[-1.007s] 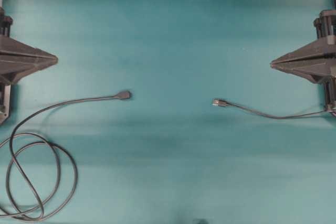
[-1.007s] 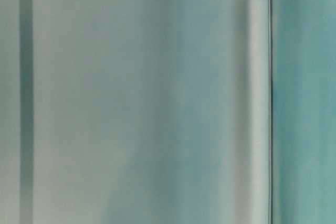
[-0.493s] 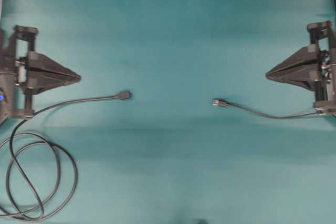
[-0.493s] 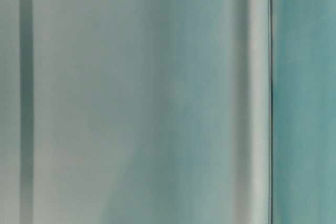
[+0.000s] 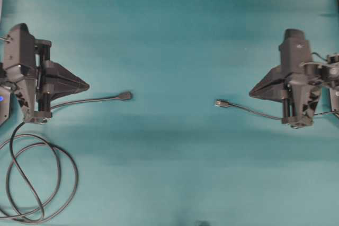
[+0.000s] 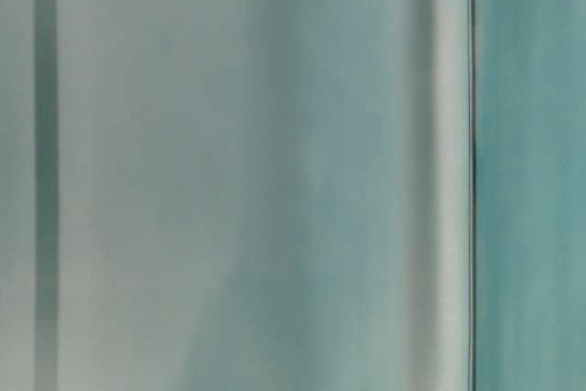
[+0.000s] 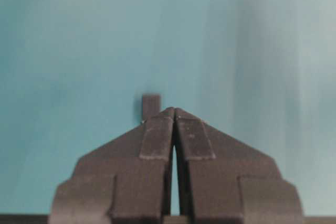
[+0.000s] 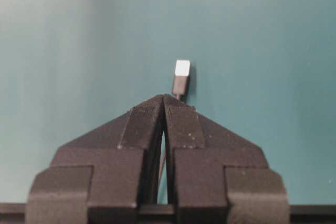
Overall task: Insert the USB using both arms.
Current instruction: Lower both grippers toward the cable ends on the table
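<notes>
The USB [image 5: 220, 102], a tiny plug with a silvery tip, lies on the teal table right of centre, and its thin cable runs off to the right. My right gripper [image 5: 251, 93] is shut and empty, with its tip a short way right of the plug and slightly above it in the overhead view. The right wrist view shows the USB [image 8: 181, 77] just beyond the closed right gripper [image 8: 163, 98]. The dark moulded head [image 5: 125, 96] of the longer cable lies left of centre. My left gripper [image 5: 87, 85], shut and empty, points at it from the left. In the left wrist view that head [image 7: 151, 105] peeks out past the closed left gripper [image 7: 174, 111].
The long cable's loops [image 5: 32, 178] lie coiled at the lower left, clear of the left arm and below it in the overhead view. The thin USB cable [image 5: 265, 114] passes beneath the right gripper. The table-level view is a blur of pale vertical bands and shows no object.
Both arms have come inward from the table's side edges toward the two cable ends, and their wrist blocks are now in view. The cables have not moved. Both grippers stayed shut.
</notes>
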Controlling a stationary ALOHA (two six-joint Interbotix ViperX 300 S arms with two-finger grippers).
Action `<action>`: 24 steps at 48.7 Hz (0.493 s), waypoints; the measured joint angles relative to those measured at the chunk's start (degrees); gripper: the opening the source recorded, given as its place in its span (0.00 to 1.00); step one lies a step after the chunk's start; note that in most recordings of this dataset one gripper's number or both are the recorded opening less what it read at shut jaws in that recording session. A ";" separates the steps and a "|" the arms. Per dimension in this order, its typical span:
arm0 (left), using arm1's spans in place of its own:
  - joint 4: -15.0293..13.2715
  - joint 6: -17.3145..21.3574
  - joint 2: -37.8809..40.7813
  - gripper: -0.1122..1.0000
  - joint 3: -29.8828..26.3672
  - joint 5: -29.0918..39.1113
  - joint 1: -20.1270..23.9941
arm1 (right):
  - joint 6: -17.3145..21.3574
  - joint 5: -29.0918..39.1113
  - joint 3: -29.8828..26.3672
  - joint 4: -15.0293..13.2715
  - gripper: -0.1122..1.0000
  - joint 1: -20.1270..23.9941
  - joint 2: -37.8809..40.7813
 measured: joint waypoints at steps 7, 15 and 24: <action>0.18 -0.09 3.34 0.11 0.00 0.44 0.00 | 0.62 0.00 0.00 0.00 0.10 0.09 3.16; 0.44 0.00 9.58 0.11 -0.70 0.26 -0.09 | 3.43 0.00 -0.53 -0.09 0.10 0.09 7.21; 0.62 -0.09 15.21 0.11 -1.85 -3.60 -0.09 | 4.66 0.26 -2.81 -0.09 0.10 0.09 11.87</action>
